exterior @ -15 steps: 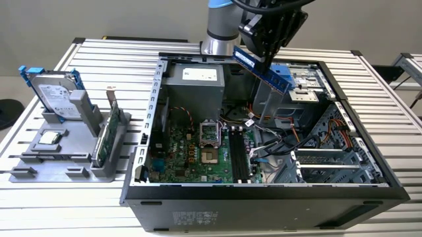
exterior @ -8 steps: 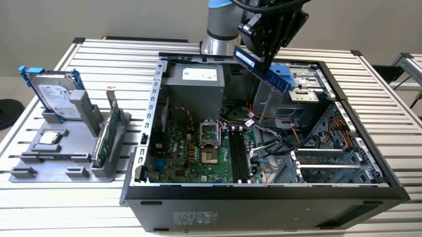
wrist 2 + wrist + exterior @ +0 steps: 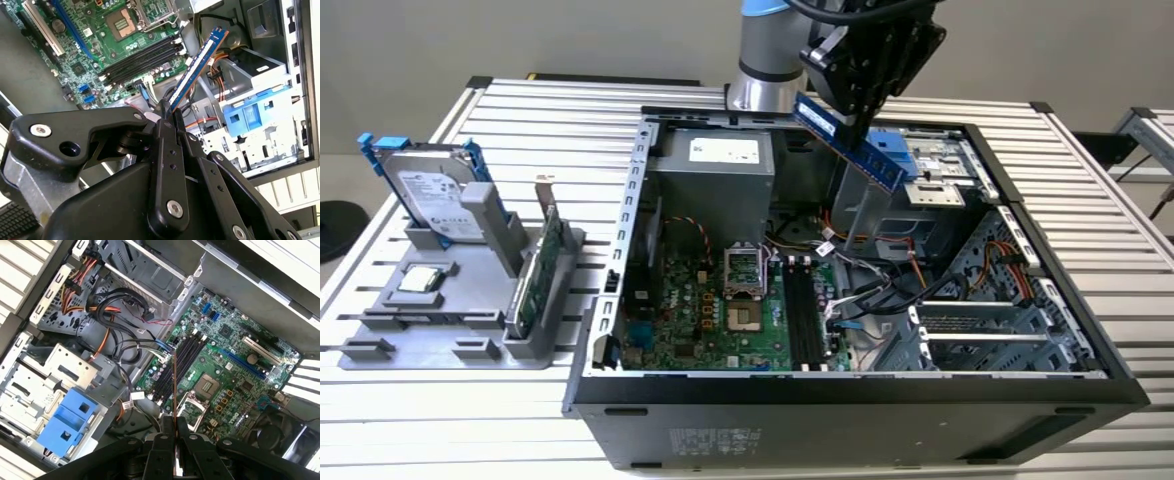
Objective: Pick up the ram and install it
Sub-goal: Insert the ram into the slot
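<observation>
Hanging above the open computer case (image 3: 854, 420) on the worktop (image 3: 480, 420), the claw (image 3: 854, 126) is clamped on the ram (image 3: 886, 170). That stick tilts in mid-air, well apart from the black memory slots (image 3: 801, 315) on the green motherboard (image 3: 700, 315).

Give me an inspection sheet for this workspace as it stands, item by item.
Surface: slatted metal table, bearing an open case and a grey holder.
Job's things: ram held tilted above the case; slots on the motherboard look empty.
Clutter: hard drive, green card and a chip on the holder.
Grippers: gripper shut on the ram.
Cables: black and orange cables loose inside the case, beside the slots.
Surroundings: second slatted table at the exterior view's right; pale wall behind.
</observation>
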Controlling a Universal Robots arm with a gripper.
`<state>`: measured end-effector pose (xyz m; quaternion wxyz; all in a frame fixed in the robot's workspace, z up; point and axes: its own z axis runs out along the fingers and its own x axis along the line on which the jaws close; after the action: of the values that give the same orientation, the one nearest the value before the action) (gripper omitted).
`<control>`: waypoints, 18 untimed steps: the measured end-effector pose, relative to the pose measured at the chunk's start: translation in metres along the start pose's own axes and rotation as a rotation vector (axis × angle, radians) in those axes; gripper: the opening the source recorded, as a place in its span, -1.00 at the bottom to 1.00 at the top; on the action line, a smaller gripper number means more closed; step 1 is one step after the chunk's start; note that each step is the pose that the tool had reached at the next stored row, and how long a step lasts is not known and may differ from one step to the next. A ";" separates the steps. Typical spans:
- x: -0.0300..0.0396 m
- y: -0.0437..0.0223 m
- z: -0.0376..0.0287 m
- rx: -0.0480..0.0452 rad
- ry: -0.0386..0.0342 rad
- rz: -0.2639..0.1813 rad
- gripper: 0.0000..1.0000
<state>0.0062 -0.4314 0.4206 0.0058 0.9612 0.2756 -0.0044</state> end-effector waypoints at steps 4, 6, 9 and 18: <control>0.0000 -0.0001 0.0002 0.0004 0.0002 0.014 -1.00; 0.0001 0.0000 0.0002 0.0005 0.0001 0.024 -1.00; 0.0001 -0.0001 0.0002 0.0008 0.0000 0.043 -1.00; 0.0000 0.0001 0.0002 0.0016 -0.0007 0.120 -1.00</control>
<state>0.0062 -0.4315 0.4204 0.0053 0.9761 0.2173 -0.0046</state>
